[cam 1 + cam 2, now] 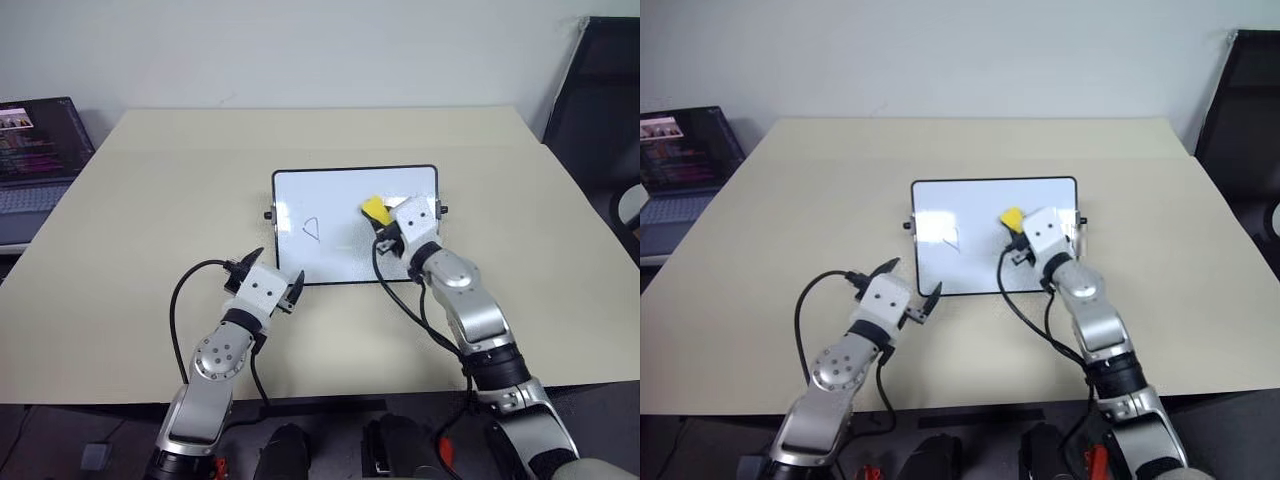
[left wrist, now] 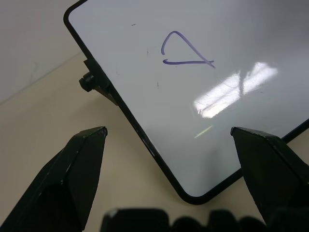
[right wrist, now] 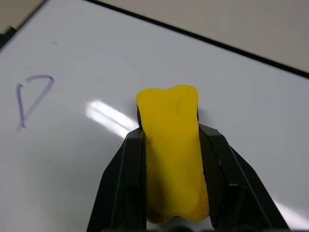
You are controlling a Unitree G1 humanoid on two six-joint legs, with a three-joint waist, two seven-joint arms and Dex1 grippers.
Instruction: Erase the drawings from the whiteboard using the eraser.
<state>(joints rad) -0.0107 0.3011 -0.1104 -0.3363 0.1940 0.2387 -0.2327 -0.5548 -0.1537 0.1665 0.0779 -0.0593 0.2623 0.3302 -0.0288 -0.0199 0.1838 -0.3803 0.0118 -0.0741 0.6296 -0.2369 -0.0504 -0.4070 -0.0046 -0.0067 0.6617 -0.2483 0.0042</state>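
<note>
Nearest to you, low in the frame, your left gripper [image 1: 269, 281] waits open and empty at the lower left corner of the whiteboard [image 1: 340, 185] on the table [image 1: 150, 200]. Your right gripper [image 1: 385, 222] squeezes the eraser [image 1: 375, 208] at the board's right part. The one drawing [image 1: 312, 229] lies left of the eraser, so the right arm serves.

- No words, numbers or brands can be read.
- The laptop [image 1: 38, 150] screen shows lines too small to read.
</note>
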